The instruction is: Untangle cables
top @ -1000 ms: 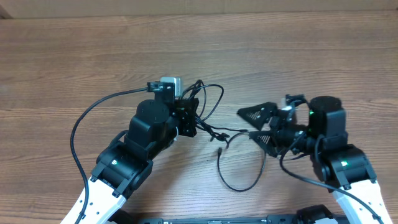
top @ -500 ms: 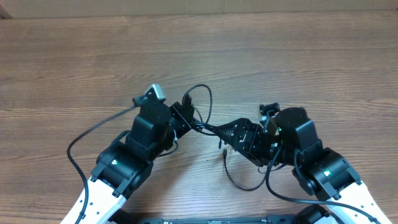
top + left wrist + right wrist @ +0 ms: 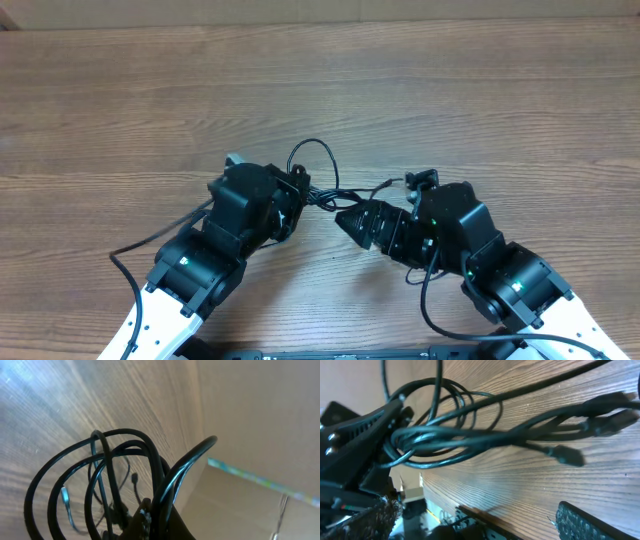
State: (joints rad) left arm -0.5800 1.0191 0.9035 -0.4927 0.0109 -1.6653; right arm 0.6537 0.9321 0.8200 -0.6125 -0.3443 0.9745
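Note:
The cables (image 3: 318, 172) form a tangled bundle of thin black wires near the table's middle, with one loop standing up behind it. My left gripper (image 3: 296, 197) is shut on the bundle. In the left wrist view the cable loops (image 3: 107, 467) rise out of the closed fingers (image 3: 150, 522). My right gripper (image 3: 360, 222) is open and points left, just right of the bundle. In the right wrist view the cables (image 3: 480, 435) stretch across above its wide-apart fingers (image 3: 587, 522), ending in plugs (image 3: 607, 410) at the right. The left gripper (image 3: 362, 435) clamps them at the left.
The wooden table (image 3: 450, 90) stretches back to a cardboard wall. The left arm's own thick black cable (image 3: 150, 243) curves out to the left, and the right arm's cable (image 3: 428, 298) hangs by its wrist. Both arms crowd the front middle.
My right arm has swung left, bringing its open gripper up to the bundle. The left gripper has turned and drawn slightly nearer with the cables. The loose loop on the table is no longer visible.

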